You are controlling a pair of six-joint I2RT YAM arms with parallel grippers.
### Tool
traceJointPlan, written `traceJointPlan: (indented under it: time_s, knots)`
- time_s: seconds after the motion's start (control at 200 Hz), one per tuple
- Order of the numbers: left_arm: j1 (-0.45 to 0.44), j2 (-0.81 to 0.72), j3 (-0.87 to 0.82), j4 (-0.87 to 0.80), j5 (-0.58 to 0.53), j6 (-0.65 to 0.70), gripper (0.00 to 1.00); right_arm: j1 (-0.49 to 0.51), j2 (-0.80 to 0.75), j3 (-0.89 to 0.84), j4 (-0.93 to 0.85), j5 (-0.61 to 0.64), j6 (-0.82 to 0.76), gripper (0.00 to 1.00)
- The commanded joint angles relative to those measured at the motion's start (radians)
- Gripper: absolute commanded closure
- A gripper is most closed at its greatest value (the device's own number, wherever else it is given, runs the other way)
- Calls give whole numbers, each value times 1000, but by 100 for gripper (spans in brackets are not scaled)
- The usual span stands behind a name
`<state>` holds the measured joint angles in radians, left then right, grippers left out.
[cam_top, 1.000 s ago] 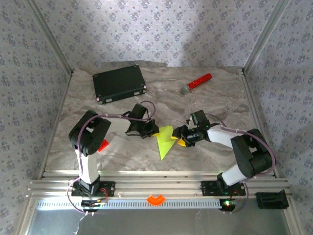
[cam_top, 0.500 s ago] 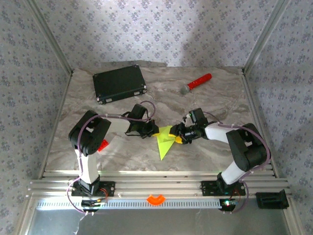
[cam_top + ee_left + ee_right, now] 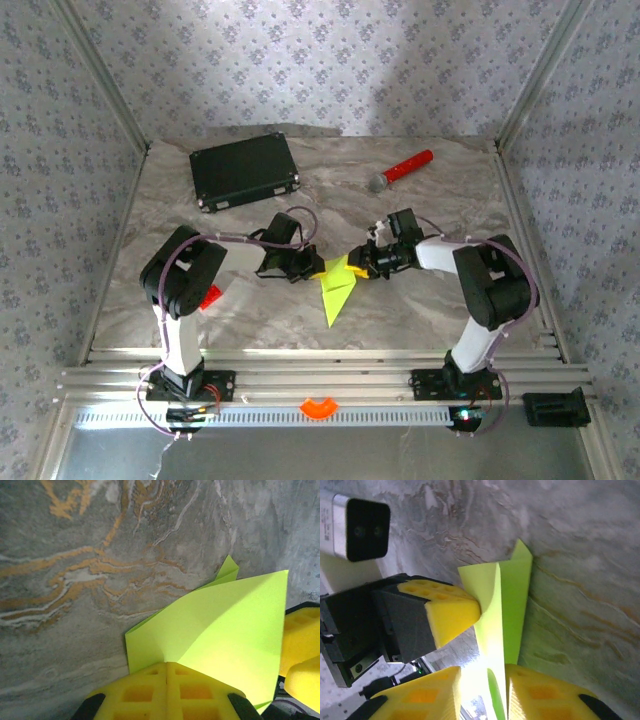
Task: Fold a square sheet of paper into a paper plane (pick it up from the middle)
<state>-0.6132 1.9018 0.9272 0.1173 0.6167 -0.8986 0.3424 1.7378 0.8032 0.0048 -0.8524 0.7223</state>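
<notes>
Two grippers and one folded sheet, on a marble-patterned table [image 3: 440, 300].

1. Paper plane [image 3: 335, 288]: lime yellow-green and partly folded. It lies on the table between the two grippers, about midway across and nearer the front edge than the back. Its narrow point faces the arm bases and its wide end faces the grippers. In the left wrist view, one broad flap [image 3: 225, 630] lifts off the surface and a small corner pokes out behind it.

2. Left gripper [image 3: 313, 266]: its yellow fingers are pressed together with no gap. The tip sits against the left edge of the plane's wide end. In the left wrist view the paper runs right up to the closed pads [image 3: 150, 692]. Whether the paper is pinched between them or merely pressed cannot be told.

3. Right gripper [image 3: 484, 672]: its yellow pads stand apart on either side of the plane's upright fold. Paper fills only part of the gap between them, which is not yet shut.

4. Black case [image 3: 245, 170]: closed and lying flat at the far left of the table, well apart from the plane.

5. Red-handled microphone [image 3: 403, 169]: lying at the far right of centre, with its grey head pointing left.

6. Small red block [image 3: 209, 296]: beside the left arm and partly hidden by it.
</notes>
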Motion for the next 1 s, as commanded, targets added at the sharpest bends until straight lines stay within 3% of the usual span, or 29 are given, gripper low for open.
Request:
traceJointPlan:
  time_s: [0.0,0.365,0.655,0.805,0.899,0.994]
  knots:
    - [-4,16,-27,-44,1,18,96,-11,48,60,-87,-72,-85,75]
    - [-5,10,-28,-38,5,16,96,-26,121,159,-272,-90,-243,90]
    - [-4,-9,-15,-37,14,17,96,-22,128,164,-285,-108,-254,87]
    - [-4,-15,-13,-22,22,13,95,-15,130,164,-289,-99,-252,95]
    - [-4,-47,-19,-13,14,12,91,-20,105,144,-268,-67,-224,100]
    - [-3,-105,-21,-41,-31,26,78,-30,59,92,-188,-36,-132,100]
